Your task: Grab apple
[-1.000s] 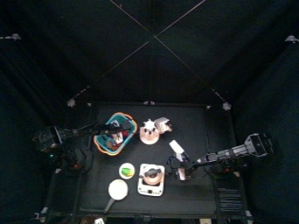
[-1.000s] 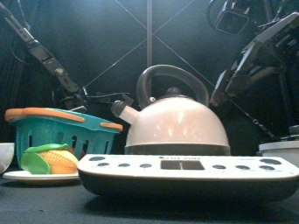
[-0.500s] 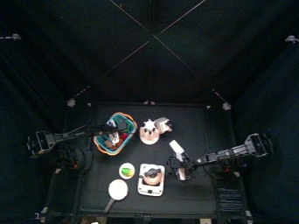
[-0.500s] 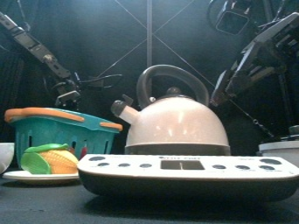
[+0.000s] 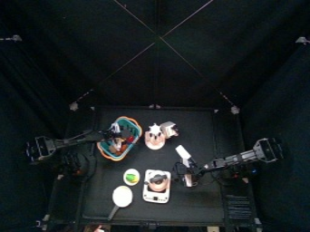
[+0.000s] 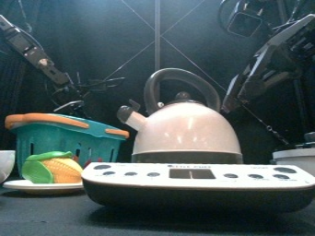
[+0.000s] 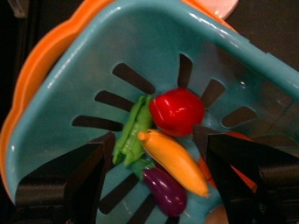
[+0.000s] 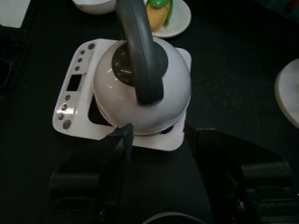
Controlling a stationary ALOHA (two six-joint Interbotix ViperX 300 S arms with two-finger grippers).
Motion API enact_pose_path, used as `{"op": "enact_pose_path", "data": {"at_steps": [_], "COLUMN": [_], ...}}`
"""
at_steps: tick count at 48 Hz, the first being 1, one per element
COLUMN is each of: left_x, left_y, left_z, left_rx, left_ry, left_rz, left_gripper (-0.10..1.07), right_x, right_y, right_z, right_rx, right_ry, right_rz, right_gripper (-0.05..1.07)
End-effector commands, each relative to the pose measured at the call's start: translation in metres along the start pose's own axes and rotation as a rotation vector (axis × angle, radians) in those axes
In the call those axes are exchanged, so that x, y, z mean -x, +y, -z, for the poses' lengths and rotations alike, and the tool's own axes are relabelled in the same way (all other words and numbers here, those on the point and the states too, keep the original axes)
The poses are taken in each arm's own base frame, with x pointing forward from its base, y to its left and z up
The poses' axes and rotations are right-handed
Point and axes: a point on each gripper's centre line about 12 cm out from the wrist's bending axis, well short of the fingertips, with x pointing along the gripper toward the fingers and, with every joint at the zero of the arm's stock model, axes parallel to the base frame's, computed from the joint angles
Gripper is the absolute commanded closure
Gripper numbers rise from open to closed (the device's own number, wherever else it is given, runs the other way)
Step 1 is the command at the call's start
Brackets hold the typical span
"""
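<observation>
Left wrist view looks straight down into the teal basket (image 7: 82, 105) with its orange rim, and the red apple (image 7: 177, 110) lies on the slotted floor there. A green pea pod (image 7: 132, 134) touches it at about 8 o'clock, a yellow banana (image 7: 176, 162) lies just beside it at 6 o'clock, and a purple eggplant (image 7: 163, 192) sits farther out the same way. The apple looks like a small toy fruit: probably light, hard and smooth-skinned, so likely to roll or squirt sideways under an off-centre pinch. The best hold, by my reckoning, is across its widest middle, one jaw on the bare side toward 2 o'clock and the other slipped between apple and pea pod.

The left gripper (image 7: 158, 179) hangs above the basket with its jaws spread wide, nothing between them, framing the banana and eggplant rather than the apple. In the top view the left arm reaches in from 9 o'clock toward the basket (image 5: 125, 135), wrist pitched downward.

The right gripper (image 8: 155, 144) is poised just to the right of the white kettle (image 8: 142, 80) on its white base (image 8: 79, 83), jaws apart on either side of the kettle's near rim, gripping nothing. In the front view the kettle (image 6: 185, 124) stands large in the middle, with the basket (image 6: 64, 138) at 9 o'clock of it and a corn toy (image 6: 52, 169) on a plate in front.
</observation>
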Motion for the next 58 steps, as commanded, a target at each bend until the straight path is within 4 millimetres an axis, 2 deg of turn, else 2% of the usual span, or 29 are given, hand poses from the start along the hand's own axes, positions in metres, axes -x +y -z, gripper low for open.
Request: {"op": "enact_pose_path", "data": {"at_steps": [1,13,29,36,43,51,58], "left_x": [-0.007,-0.027,-0.040,-0.042,-0.041,-0.046,-0.054], "left_y": [0.002,0.002,-0.004,-0.001,0.002,0.004,0.001], "left_z": [-0.005,-0.009,0.001,-0.004,-0.015,-0.010,-0.006], "left_rx": [0.010,0.038,0.086,0.119,0.256,0.419,0.494], "left_ry": [-0.003,0.013,0.058,0.036,-0.008,0.001,0.026], "left_rz": [0.003,0.020,0.050,0.044,0.044,0.057,0.073], "left_gripper": [-0.05,-0.05,-0.05,-0.05,-0.05,-0.05,-0.04], "right_x": [0.002,0.002,0.002,0.002,0.002,0.002,0.002], "right_y": [0.000,0.000,0.000,0.000,0.000,0.000,0.000], "right_z": [-0.006,-0.006,-0.006,-0.006,-0.006,-0.006,-0.005], "right_rx": [0.004,0.001,0.001,0.001,0.000,-0.002,-0.003], "right_ry": [-0.020,-0.020,-0.020,-0.020,-0.018,-0.018,-0.017], "right_rz": [-0.001,0.000,-0.002,0.000,0.000,0.000,0.000], "right_gripper": [0.17,0.17,0.17,0.17,0.17,0.17,0.17]}}
